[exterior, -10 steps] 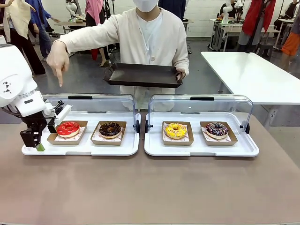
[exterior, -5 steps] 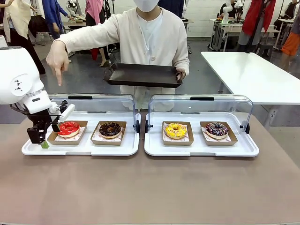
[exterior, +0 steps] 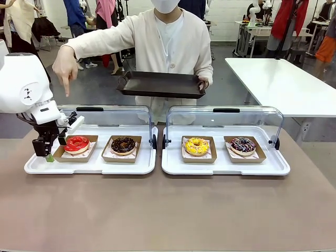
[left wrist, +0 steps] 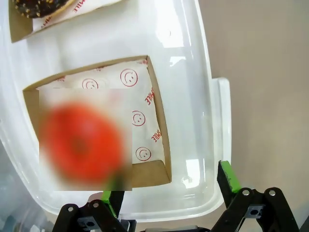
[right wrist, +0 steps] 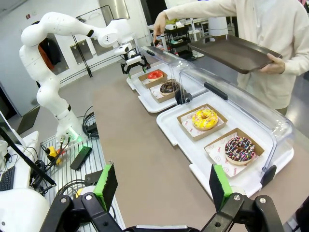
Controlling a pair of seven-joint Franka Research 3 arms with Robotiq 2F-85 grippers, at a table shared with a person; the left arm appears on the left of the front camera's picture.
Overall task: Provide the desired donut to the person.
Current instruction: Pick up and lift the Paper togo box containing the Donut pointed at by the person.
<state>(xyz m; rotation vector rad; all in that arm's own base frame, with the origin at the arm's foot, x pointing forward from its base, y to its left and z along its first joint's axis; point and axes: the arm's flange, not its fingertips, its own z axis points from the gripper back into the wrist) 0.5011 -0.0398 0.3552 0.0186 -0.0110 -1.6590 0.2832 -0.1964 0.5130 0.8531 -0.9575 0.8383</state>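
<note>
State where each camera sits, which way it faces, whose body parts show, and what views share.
Front view: fixed between the arms, facing across the table at the person; left gripper shows by the red donut.
Left wrist view: on the left wrist, looking down at that donut; its own open fingers show.
Right wrist view: on the right wrist, facing along the table; right gripper open in front, left arm farther off.
Shared: all three show the red donut.

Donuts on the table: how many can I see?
4. The red donut and the chocolate donut sit in the left tray; the yellow donut and the sprinkled donut sit in the right tray.
</note>
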